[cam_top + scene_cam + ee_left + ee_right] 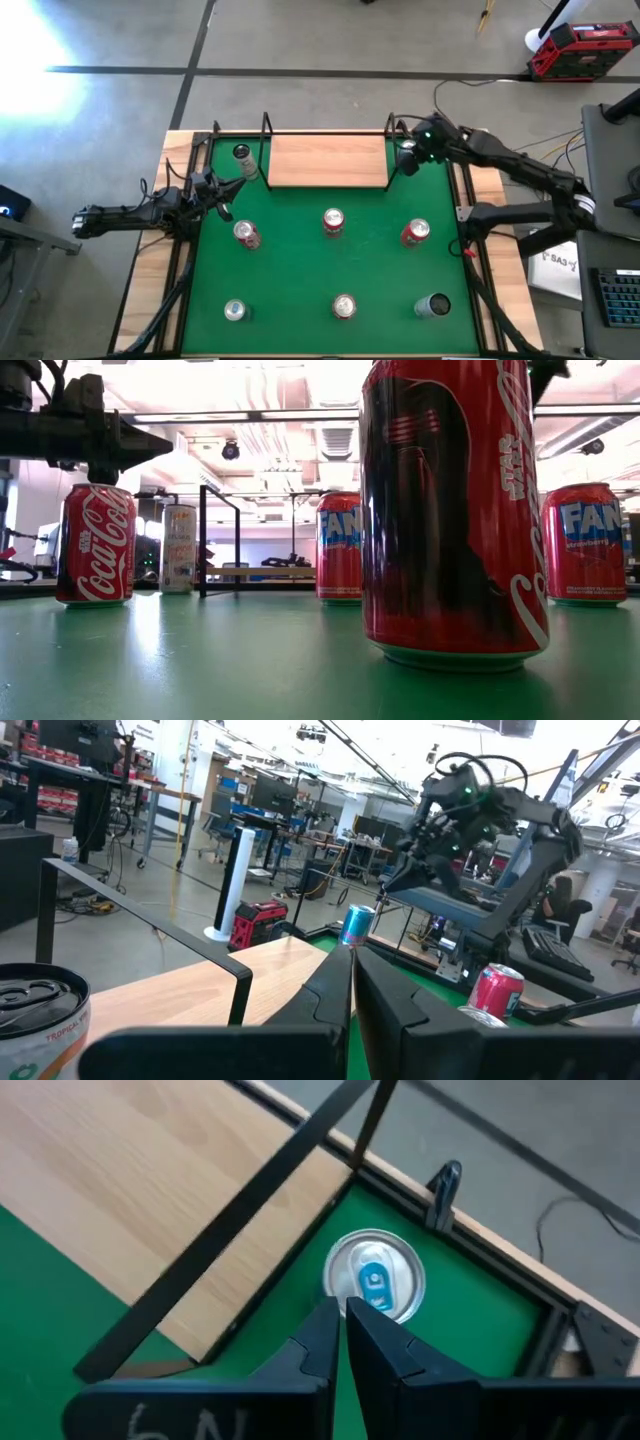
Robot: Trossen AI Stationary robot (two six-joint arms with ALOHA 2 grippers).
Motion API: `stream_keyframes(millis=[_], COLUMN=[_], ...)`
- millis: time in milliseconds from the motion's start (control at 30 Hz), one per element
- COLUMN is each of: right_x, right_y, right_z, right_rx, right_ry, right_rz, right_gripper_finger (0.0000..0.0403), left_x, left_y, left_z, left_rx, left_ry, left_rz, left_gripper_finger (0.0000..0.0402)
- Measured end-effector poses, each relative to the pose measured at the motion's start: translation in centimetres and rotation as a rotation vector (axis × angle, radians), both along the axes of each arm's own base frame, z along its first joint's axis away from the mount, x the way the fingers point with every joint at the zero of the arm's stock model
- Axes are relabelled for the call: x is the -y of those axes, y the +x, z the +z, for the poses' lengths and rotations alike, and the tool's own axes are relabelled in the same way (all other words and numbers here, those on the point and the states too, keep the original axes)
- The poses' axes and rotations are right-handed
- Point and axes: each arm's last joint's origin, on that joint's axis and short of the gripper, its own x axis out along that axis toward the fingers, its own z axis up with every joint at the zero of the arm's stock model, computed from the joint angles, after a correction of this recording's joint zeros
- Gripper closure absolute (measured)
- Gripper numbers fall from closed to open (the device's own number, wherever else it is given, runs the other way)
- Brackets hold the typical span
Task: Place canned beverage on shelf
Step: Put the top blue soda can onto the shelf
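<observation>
The shelf (328,160) is a light wood board in a thin black frame at the mat's far middle. A silver-topped can with a blue tab (375,1275) stands upright on the green mat (300,270), just off the shelf's right end. My right gripper (342,1312) hovers above this can with its fingers shut and is empty. In the left wrist view the can (357,923) stands below and apart from it. My left gripper (352,982) is shut and empty at the mat's left side, between a white can (241,153) and a red can (246,234).
Red cans stand mid-mat (333,222) and to the right (415,233). Three more cans stand along the near edge (235,311) (344,306) (434,305). Black frame uprights (266,125) rise at the shelf's corners, and a black rail (230,1230) crosses near the right gripper.
</observation>
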Motion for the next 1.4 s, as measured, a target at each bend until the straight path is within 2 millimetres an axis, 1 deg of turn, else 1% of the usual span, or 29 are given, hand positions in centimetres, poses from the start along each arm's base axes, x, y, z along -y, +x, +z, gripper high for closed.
stream_keyframes(millis=[167,300,500,667,733,867,1100,1200,1400], right_x=[1.3,1.9,2.1,1.9,1.8,1.7,1.8,2.0,2.8], right_y=[0.9,0.9,1.0,0.9,0.7,0.6,0.5,0.8,1.6], right_z=[1.1,2.0,3.6,4.5,4.7,4.5,2.4,1.9,1.3], right_rx=[-0.055,-0.065,-0.014,0.060,0.064,0.025,-0.115,-0.172,-0.199], right_ry=[0.041,0.050,0.020,0.060,0.074,0.116,0.263,0.281,0.249], right_rz=[-0.024,-0.045,-0.045,-0.152,-0.171,-0.196,-0.336,-0.312,-0.285], right_gripper_finger=[0.0385,0.0385,0.0385,0.0385,0.0385,0.0385,0.0385,0.0385,0.0385], left_x=[0.0,0.0,0.0,0.0,0.0,0.0,0.0,0.0,0.0], left_y=[0.0,0.0,0.0,0.0,0.0,0.0,0.0,0.0,0.0], left_z=[0.0,0.0,0.0,0.0,0.0,0.0,0.0,0.0,0.0], left_rx=[0.000,0.000,0.000,0.000,0.000,0.000,0.001,0.000,0.000], left_ry=[0.000,0.000,0.000,0.000,0.000,0.000,0.000,0.000,0.000], left_rz=[0.000,0.000,0.000,0.000,0.000,0.000,0.000,0.000,0.000], left_gripper_finger=[0.0402,0.0402,0.0402,0.0402,0.0402,0.0402,0.0402,0.0402,0.0402])
